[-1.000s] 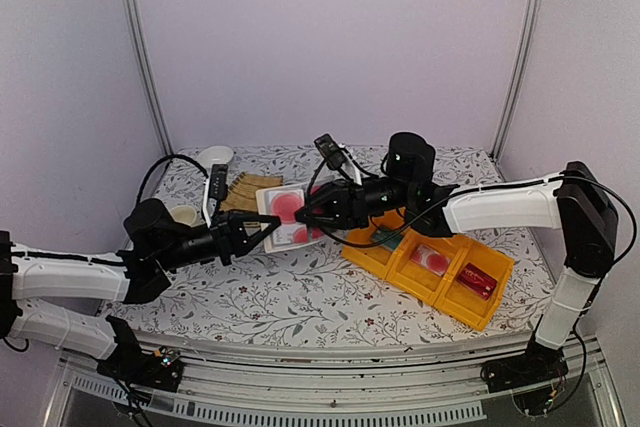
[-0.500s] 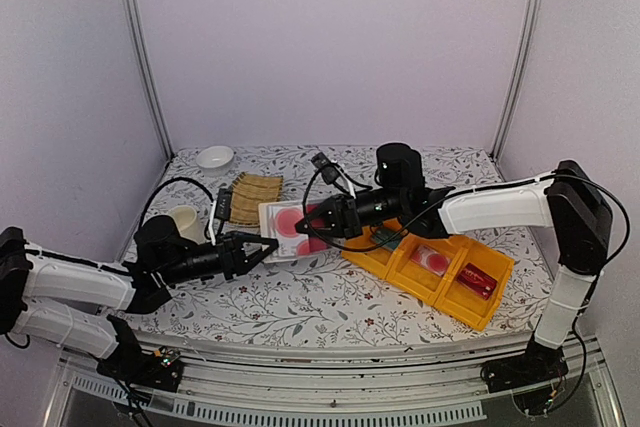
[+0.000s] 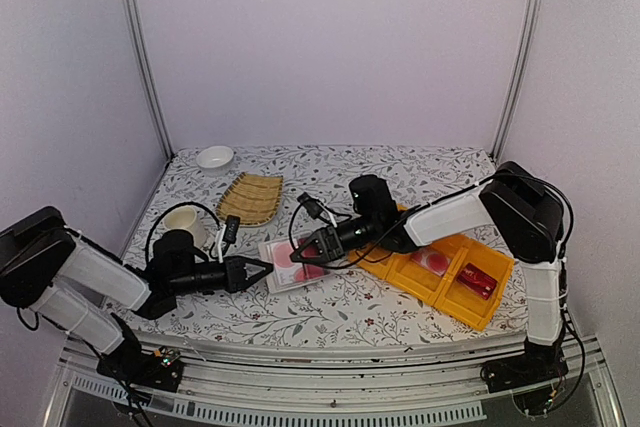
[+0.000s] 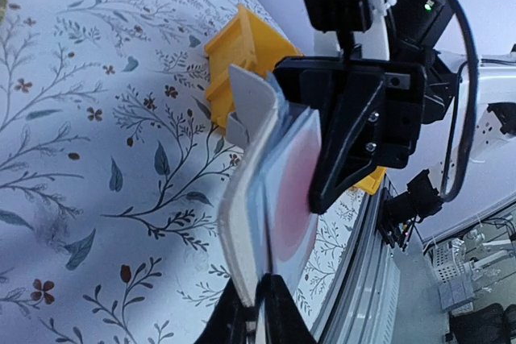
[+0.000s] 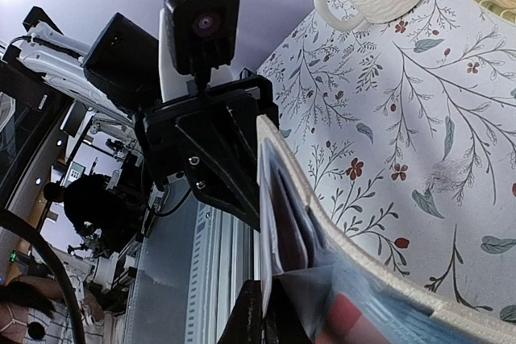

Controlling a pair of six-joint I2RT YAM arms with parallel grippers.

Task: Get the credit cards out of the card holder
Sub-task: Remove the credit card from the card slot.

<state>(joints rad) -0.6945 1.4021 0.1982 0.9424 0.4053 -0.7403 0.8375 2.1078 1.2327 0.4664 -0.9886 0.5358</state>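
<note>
The beige card holder (image 3: 290, 272) hangs open, low over the flowered table between both grippers. My left gripper (image 3: 262, 269) is shut on its left edge; in the left wrist view (image 4: 260, 312) the jaws pinch the beige cover (image 4: 242, 223). A whitish-pink card with a red circle (image 4: 292, 191) lies against the grey-blue lining. My right gripper (image 3: 303, 253) is shut on that card's thin edge, as the right wrist view (image 5: 274, 312) shows beside the beige cover (image 5: 387, 259). I cannot pick out the teal card.
Yellow trays (image 3: 445, 287) stand right of the holder, with a red-circled item and a red packet inside. A woven mat (image 3: 250, 197), a white mug (image 3: 185, 219) and a small white bowl (image 3: 214, 157) sit at the back left. The table's front edge is close.
Both arms have carried the open holder down and toward the front edge, from held up in the air to low over the table. The left grip has stayed shut; the right has closed.
</note>
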